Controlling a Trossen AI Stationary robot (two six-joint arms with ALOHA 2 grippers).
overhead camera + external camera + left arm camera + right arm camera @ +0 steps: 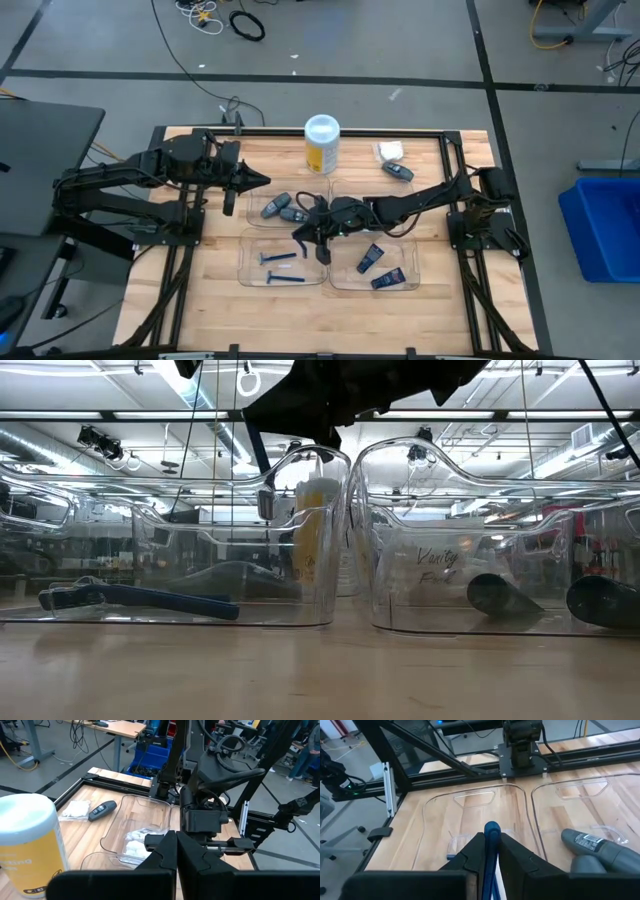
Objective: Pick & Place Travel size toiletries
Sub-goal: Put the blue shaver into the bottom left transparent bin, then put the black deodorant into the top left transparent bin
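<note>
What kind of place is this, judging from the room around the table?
Probably a robotics lab or workshop. Cables lie on a bare grey floor marked with dark tape lines, a blue bin stands beside the table, and the low view shows ceiling strip lights.

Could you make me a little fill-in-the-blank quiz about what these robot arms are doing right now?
1. The right gripper is shut on a thin ____ razor.
2. The yellow canister has a ____ lid.
3. The left gripper is shut and holds ____.
4. Two razors lie in a clear plastic ____.

Missing words: blue; white; nothing; tray
</note>
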